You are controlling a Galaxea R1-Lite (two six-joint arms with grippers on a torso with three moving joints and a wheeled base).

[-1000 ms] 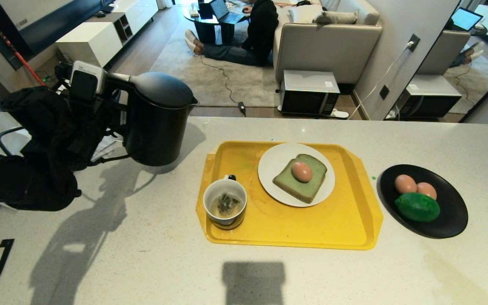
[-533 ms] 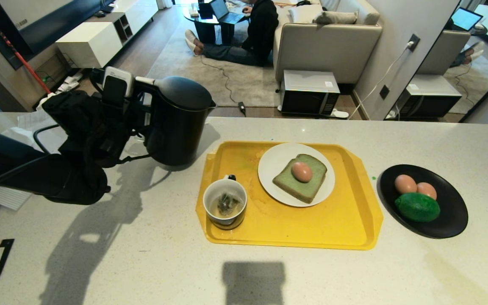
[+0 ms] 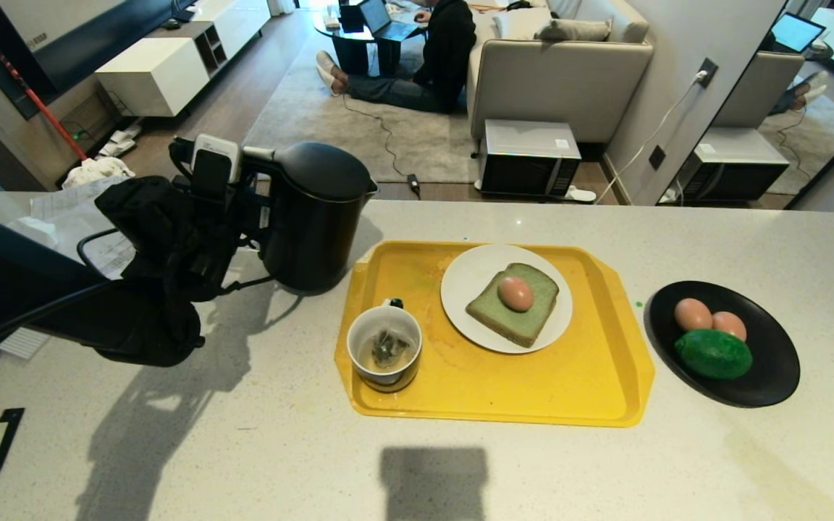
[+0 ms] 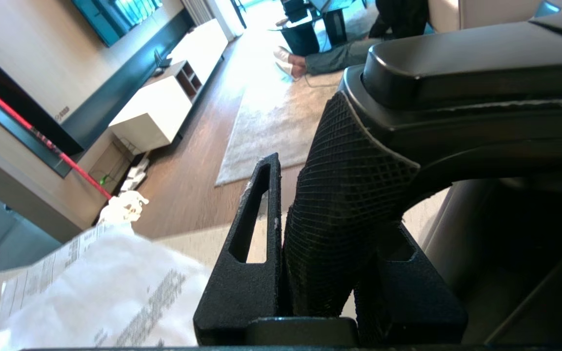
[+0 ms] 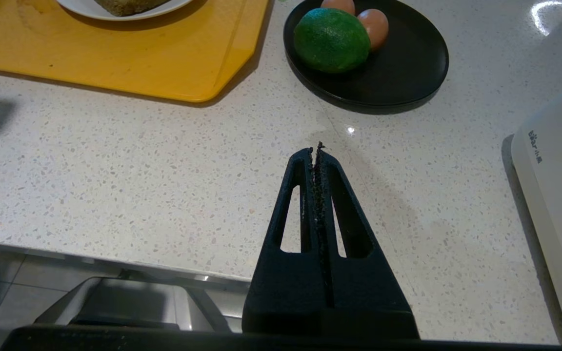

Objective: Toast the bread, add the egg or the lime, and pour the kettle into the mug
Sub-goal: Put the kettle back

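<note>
1. My left gripper (image 4: 310, 273) clenched on kettle (image 3: 316, 217) handle, near counter's (image 3: 243, 449) far edge, just left of tray (image 3: 591, 376).
2. My right gripper (image 5: 318, 151) closed, empty, over counter's near edge.
3. Egg (image 3: 515, 293) on bread (image 3: 525, 318); mug (image 3: 384, 349) in tray's near-left corner.

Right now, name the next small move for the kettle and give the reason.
Probably set the kettle down on the counter, then release it. The left claw grips its handle, and it stands upright just outside the tray.
</note>
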